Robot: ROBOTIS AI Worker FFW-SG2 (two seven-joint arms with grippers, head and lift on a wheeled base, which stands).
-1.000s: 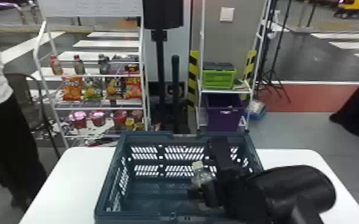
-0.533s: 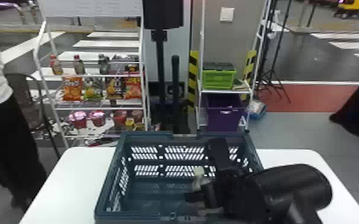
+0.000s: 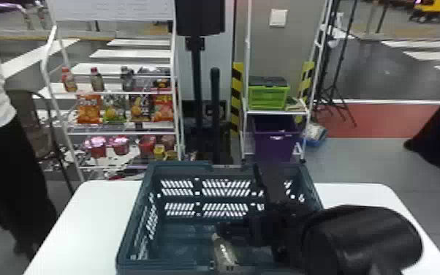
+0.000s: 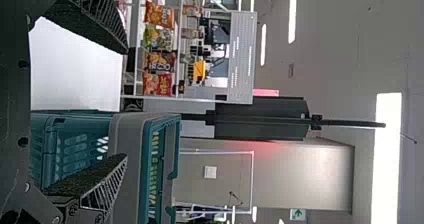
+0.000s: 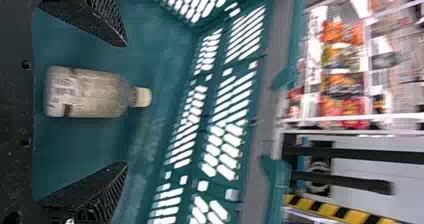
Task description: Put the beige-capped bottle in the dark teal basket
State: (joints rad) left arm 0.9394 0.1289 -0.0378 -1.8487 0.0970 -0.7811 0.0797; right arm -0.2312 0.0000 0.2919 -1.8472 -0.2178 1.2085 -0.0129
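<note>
Dark teal basket [image 3: 131, 234]: on the white table [image 3: 80, 223].
Beige-capped bottle [image 3: 224, 256]: inside the basket — near its front wall.
Right gripper [image 3: 237, 197]: over the basket, fingers wide apart (the bottle lies between them in the wrist view, touching neither).
Left gripper [image 4: 125, 104]: fingers wide too — empty, basket in its view.

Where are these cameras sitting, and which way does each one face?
Head view: on the robot's head, facing forward and down at the dark teal basket; the right arm shows.
Left wrist view: on the left wrist, facing past the basket toward the snack rack; the left gripper shows, open.
Right wrist view: on the right wrist, facing into the basket; the open right gripper shows.
Head and right wrist views share the bottle.
</note>
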